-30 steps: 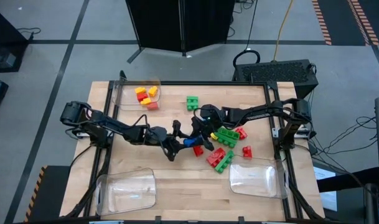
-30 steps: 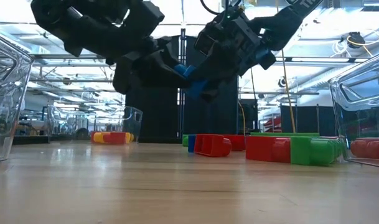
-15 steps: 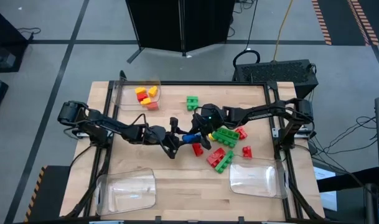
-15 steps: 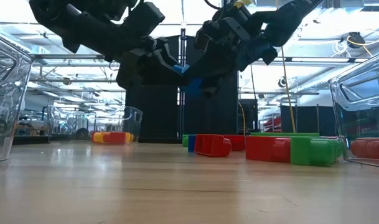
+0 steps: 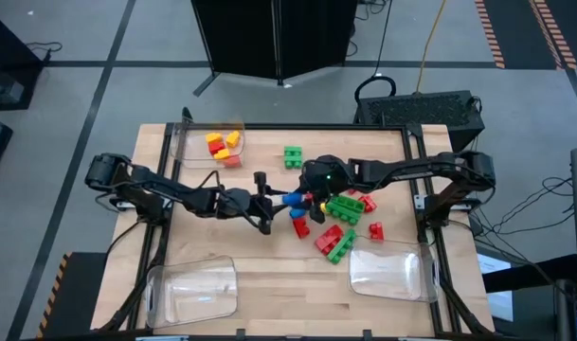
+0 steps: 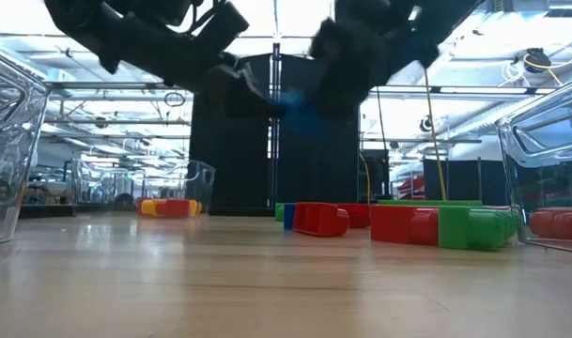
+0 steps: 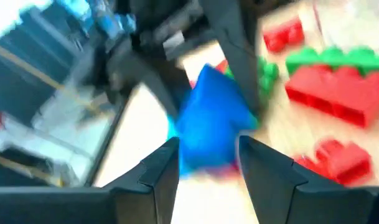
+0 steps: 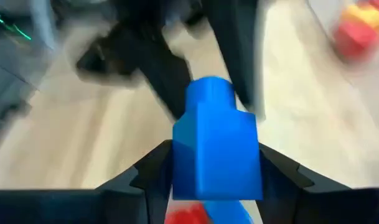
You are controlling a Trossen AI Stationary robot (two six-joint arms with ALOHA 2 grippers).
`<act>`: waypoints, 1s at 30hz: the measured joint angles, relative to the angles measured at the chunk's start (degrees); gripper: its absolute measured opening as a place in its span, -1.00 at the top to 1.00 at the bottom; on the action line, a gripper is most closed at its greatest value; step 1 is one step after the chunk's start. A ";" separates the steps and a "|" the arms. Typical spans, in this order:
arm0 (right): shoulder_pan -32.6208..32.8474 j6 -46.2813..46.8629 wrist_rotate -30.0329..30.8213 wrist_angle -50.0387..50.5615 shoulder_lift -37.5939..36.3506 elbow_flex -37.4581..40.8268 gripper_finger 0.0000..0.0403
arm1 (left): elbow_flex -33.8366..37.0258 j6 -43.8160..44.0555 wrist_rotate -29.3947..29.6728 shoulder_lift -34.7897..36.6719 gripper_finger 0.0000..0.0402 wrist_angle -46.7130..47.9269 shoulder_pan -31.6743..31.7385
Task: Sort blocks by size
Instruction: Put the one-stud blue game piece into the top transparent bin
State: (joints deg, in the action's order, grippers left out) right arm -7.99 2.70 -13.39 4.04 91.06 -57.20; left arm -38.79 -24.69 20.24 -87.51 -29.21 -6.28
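Both grippers are sitting higher and further toward the table's back edge than a second ago; the blue block has travelled with them, and the right arm's elbow has swung outward.

Right gripper (image 5: 305, 198) has the blue block (image 5: 293, 200) between its fingers, part open around it; its wrist view is showing the block (image 8: 215, 146) filling the gap between the two dark fingers (image 8: 150, 177). Left gripper (image 5: 266, 201) is meeting it from the opposite side, fingers (image 7: 157, 171) standing apart with the same block (image 7: 211, 121) between their tips; cannot tell if they are actually pinching it.

Block is hanging in the air above mid-table, clear of the wood in the low view (image 6: 300, 111). Its long axis is running roughly left-right across the table, along the line joining the two grippers. Stud direction not readable.

Outward from there: red and green blocks (image 5: 343, 207) are lying in a loose pile just right of the grippers, a lone green block (image 5: 293, 156) further back, a small red one (image 5: 376, 230) off to the right. Yellow, orange and red blocks (image 5: 223, 147) are sitting in the clear tray (image 5: 186, 147) at back left. Two more clear trays are at front left (image 5: 191, 290) and front right (image 5: 390, 273).
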 joint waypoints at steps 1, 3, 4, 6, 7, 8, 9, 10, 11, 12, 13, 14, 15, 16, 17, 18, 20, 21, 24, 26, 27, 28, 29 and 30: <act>-0.11 -0.17 0.92 2.38 -0.49 0.34 0.14 | 0.27 0.04 0.81 0.71 0.20 1.29 -0.07; -0.32 -0.59 2.41 3.45 -0.85 0.44 0.14 | 0.17 0.00 1.29 2.15 0.20 2.64 -0.13; -0.21 -0.70 3.45 4.33 -1.46 0.38 0.14 | 0.16 0.29 1.53 3.20 0.20 3.81 -0.13; 0.18 -0.72 5.70 6.92 -3.20 0.36 0.14 | 0.13 1.53 2.41 5.22 0.20 5.88 -0.03; 0.36 -0.79 7.11 7.64 -3.80 0.34 0.14 | 0.12 2.05 2.94 6.31 0.20 7.57 -0.02; 0.55 -0.75 8.28 7.75 -4.35 0.77 0.14 | 0.16 2.33 3.38 7.14 0.20 8.33 -0.02; 0.71 -0.60 9.27 7.98 -5.17 1.63 0.14 | 0.13 2.73 3.64 8.03 0.20 8.81 -0.02; 0.89 -0.27 10.00 8.76 -5.98 2.50 0.14 | 0.10 3.10 4.19 9.13 0.20 10.38 -0.07; 1.07 0.30 10.28 8.72 -6.82 3.09 0.14 | 0.13 3.48 4.98 10.34 0.19 12.12 -0.07; 1.36 0.89 11.04 8.04 -7.99 3.65 0.14 | 0.14 3.70 5.47 11.12 0.19 12.64 -0.07; 1.71 1.43 11.58 7.80 -9.28 4.49 0.14 | 0.10 3.76 6.16 11.79 0.19 13.09 -0.07; 2.05 1.98 12.29 8.11 -10.46 5.39 0.14 | 0.10 3.78 7.19 12.66 0.19 14.72 -0.04; 2.33 2.50 13.07 8.07 -11.52 6.17 0.14 | 0.12 3.89 8.18 13.57 0.19 16.50 -0.04; 2.59 3.19 13.80 7.85 -12.71 7.07 0.14 | 0.12 4.36 9.06 14.40 0.19 17.47 0.00; 2.90 3.78 14.45 8.23 -14.05 8.15 0.14 | 0.12 4.81 9.89 14.94 0.19 17.95 0.16; 3.27 4.53 15.13 8.79 -15.38 9.08 0.14 | 0.08 5.26 10.39 15.62 0.19 19.08 0.47; 3.90 5.75 15.46 7.86 -18.51 10.60 0.14 | 0.15 6.75 11.18 17.28 0.19 23.18 1.15; 4.22 6.47 15.46 8.00 -20.06 11.48 0.14 | 0.16 7.66 11.63 17.56 0.19 23.78 1.62; 5.42 8.36 17.47 8.43 -24.31 13.71 0.14 | 0.25 9.92 12.84 19.25 0.19 28.75 3.62; 6.26 9.09 19.30 9.08 -27.58 15.04 0.14 | 0.06 12.20 13.30 19.45 0.19 29.49 5.50; 6.64 9.74 19.82 9.18 -28.79 15.44 0.14 | 0.05 13.45 13.22 19.93 0.19 31.41 6.62; 6.93 10.39 20.11 9.02 -30.07 15.62 0.14 | 0.22 15.00 12.82 20.28 0.19 33.00 7.80; 7.32 11.04 20.69 9.43 -31.33 15.97 0.14 | 0.22 17.05 11.64 20.31 0.19 33.04 9.09; 7.75 11.63 21.61 10.93 -32.00 16.19 0.14 | 0.11 19.66 9.46 20.25 0.19 33.20 10.34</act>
State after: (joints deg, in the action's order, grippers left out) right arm -0.24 14.33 8.23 14.97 59.06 -41.00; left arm -38.69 -5.02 29.71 -67.26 3.99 4.05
